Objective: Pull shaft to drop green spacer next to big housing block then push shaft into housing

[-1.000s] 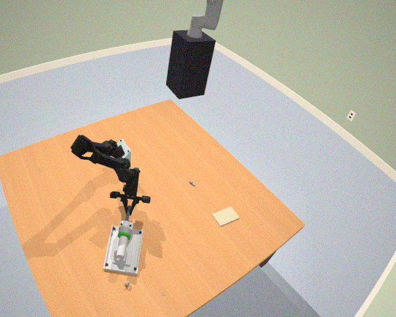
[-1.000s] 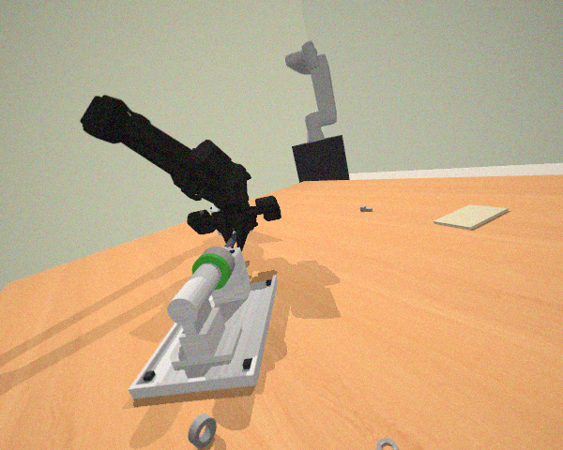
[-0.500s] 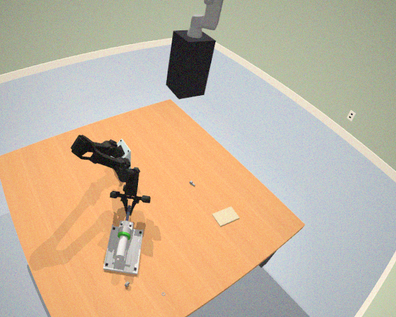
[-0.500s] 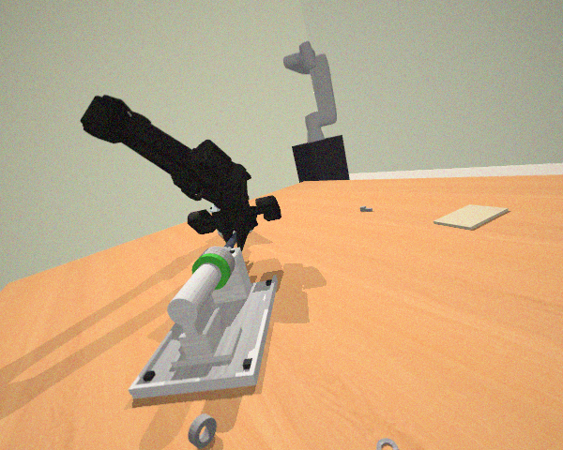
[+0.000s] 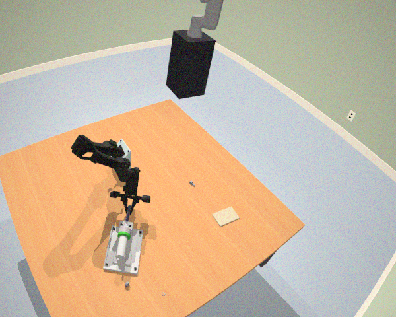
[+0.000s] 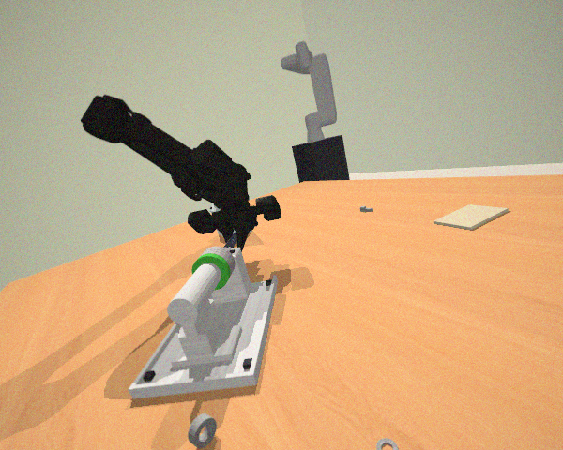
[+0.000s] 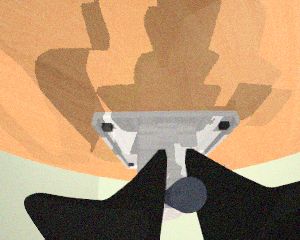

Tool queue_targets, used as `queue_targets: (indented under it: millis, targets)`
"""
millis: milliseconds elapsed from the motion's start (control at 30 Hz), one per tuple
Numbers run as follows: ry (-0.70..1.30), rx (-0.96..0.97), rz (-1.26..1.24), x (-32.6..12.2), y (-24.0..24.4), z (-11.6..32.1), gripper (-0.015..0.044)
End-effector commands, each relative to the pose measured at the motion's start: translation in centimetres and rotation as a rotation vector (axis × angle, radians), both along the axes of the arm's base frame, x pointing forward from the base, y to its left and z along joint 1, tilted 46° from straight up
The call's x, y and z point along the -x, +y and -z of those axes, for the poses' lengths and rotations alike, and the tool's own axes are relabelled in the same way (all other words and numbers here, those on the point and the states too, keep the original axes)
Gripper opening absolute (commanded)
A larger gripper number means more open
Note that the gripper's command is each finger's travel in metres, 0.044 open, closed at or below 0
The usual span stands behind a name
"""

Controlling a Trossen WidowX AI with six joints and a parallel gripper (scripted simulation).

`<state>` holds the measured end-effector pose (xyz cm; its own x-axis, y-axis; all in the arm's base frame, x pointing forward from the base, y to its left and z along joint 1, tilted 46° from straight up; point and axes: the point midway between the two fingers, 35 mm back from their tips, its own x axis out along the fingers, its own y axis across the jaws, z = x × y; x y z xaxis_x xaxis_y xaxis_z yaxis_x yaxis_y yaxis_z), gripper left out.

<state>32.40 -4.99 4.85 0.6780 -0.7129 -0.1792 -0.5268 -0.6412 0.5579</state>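
Note:
The green spacer (image 5: 123, 234) (image 6: 225, 275) is a ring around the shaft line, up on the fixture, against the end of the big white housing cylinder (image 5: 122, 246) (image 6: 193, 294). A pale grey ringed section (image 5: 125, 228) lies between it and the end bracket. The dark blue-grey shaft (image 5: 127, 216) (image 6: 231, 239) (image 7: 189, 195) sticks out of the bracket on the arm's side. My gripper (image 5: 129, 211) (image 6: 236, 244) (image 7: 174, 155) is shut on the shaft's outer end. The shaft inside the rings and housing is hidden.
The white fixture base (image 5: 119, 271) (image 6: 194, 387) (image 7: 120, 115) stands under the housing. A grey ring (image 5: 127, 283) (image 6: 193, 432) and a thin ring (image 6: 386, 440) lie in front. A small bolt-like part (image 5: 191, 183) (image 6: 365, 209) and a cream slab (image 5: 226, 216) (image 6: 471, 216) lie to the right.

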Motion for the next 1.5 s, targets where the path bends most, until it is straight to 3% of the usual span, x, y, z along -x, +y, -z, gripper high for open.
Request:
queue_targets:
  millis: [0,1467]
  targets:
    - [-0.001,-0.002,0.0,0.17,0.06,0.08,0.0]
    - [-0.001,-0.002,0.0,0.53,0.18,0.28,0.0]
